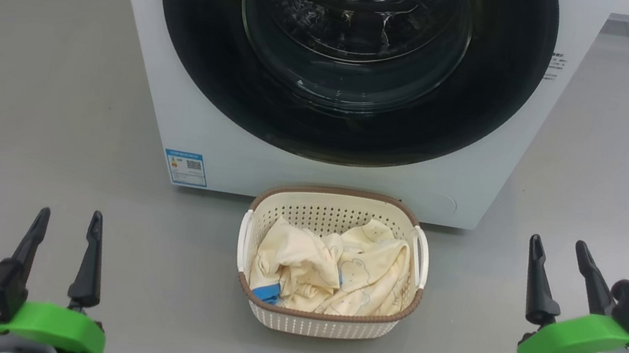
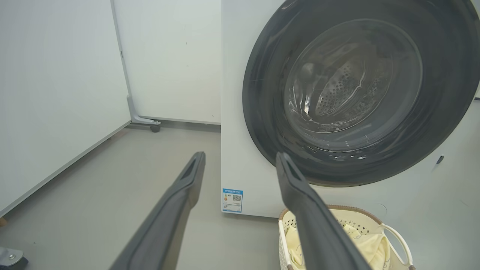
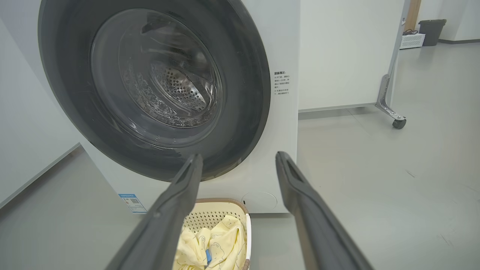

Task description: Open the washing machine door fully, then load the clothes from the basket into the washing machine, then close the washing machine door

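- Sitting flush in the front of the washing machine point(image 1: 137, 41), the door point(image 1: 354, 37) looked shut, so opening it seemed the step in hand.
- The basket point(image 1: 322, 324) stood on the floor point(image 1: 49, 96) just before the machine, below the door, probably to keep the carry short; the clothes point(image 1: 332, 264) lay crumpled inside it.
- The left jaws and right jaws stood wide and empty, either side of the basket, well apart from it.

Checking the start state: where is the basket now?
Head view, centre: the basket stands on the floor just before the washing machine, under its closed door, clothes inside.
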You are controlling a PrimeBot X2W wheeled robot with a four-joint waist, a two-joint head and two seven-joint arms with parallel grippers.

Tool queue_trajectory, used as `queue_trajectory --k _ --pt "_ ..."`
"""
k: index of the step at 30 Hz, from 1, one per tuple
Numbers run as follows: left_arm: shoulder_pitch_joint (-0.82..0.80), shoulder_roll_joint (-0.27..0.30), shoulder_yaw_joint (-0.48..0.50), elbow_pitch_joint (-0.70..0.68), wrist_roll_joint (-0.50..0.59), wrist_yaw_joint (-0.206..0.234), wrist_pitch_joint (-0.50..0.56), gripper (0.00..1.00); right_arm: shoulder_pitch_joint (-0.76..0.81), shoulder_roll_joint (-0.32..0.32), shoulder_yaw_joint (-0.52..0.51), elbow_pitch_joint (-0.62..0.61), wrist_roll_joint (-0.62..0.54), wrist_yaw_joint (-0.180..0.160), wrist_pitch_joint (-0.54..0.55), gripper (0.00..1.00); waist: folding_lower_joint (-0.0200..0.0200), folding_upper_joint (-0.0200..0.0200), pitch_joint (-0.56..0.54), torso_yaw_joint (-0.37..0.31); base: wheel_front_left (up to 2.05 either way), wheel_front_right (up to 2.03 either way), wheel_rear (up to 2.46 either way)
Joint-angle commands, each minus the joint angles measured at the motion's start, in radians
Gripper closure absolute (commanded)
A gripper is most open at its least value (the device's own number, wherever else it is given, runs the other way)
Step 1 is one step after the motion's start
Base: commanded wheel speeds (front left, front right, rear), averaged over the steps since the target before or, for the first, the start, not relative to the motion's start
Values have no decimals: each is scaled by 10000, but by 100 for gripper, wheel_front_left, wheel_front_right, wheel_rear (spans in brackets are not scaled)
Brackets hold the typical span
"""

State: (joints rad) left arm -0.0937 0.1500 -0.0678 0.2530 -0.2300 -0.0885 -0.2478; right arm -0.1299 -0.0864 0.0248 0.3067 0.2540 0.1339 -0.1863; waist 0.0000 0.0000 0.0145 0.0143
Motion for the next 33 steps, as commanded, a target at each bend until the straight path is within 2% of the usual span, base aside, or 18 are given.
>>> queue_trajectory --k 1,33 --pt "-481 158 395 -378 85 -25 -139 0 -390 -61 162 -331 -85 -32 -140 0 0 0 -12 2 0 0 0" --pt "-444 195 322 -587 -151 -269 -139 0 -346 -79 95 -245 -78 -32 -243 0 0 0 -52 -54 12 14 -26"
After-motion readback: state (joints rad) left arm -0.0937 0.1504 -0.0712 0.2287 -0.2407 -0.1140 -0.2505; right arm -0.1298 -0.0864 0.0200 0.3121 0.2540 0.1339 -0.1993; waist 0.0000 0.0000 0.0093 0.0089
